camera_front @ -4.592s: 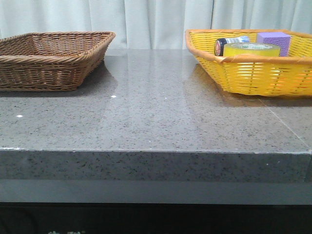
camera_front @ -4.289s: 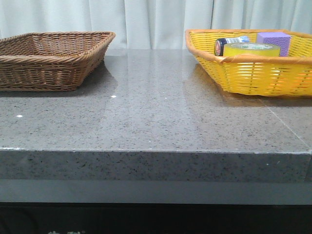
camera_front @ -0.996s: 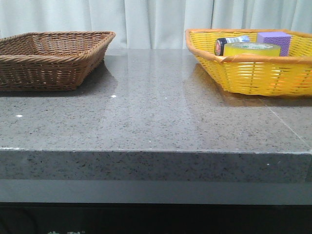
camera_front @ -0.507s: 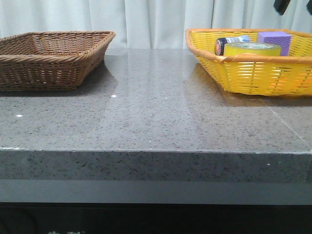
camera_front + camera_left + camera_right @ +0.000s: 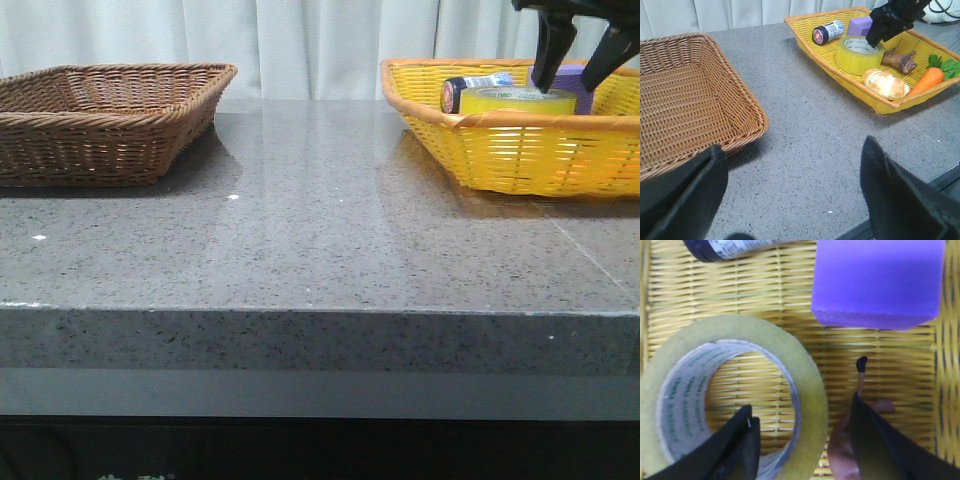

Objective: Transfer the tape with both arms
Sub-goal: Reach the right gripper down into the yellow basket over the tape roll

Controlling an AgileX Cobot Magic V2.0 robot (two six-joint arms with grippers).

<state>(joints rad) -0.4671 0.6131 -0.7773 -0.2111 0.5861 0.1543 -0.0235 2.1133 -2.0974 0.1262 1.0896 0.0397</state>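
Observation:
The tape (image 5: pixel 517 101) is a yellow roll lying flat in the yellow basket (image 5: pixel 520 155), near the basket's left front. My right gripper (image 5: pixel 572 72) is open and hangs just over it. In the right wrist view, one finger is inside the tape (image 5: pixel 740 330) core and the other is outside its wall, so the right gripper (image 5: pixel 802 410) straddles the wall without squeezing it. The left wrist view shows the tape (image 5: pixel 859 54) with the right gripper (image 5: pixel 877 36) above it. My left gripper (image 5: pixel 792 147) is open over bare counter, beside the brown basket (image 5: pixel 680 100).
The yellow basket also holds a dark-capped bottle (image 5: pixel 827 32), a purple block (image 5: pixel 877 280), a brown root (image 5: pixel 899 59), a bread roll (image 5: pixel 885 82) and a carrot (image 5: pixel 927 80). The brown basket (image 5: pixel 110 120) stands at the far left on the grey stone counter (image 5: pixel 320 230).
The right arm, already showing at the top right of the front view a second ago, has moved across into the yellow basket and now has its open fingers at the tape.

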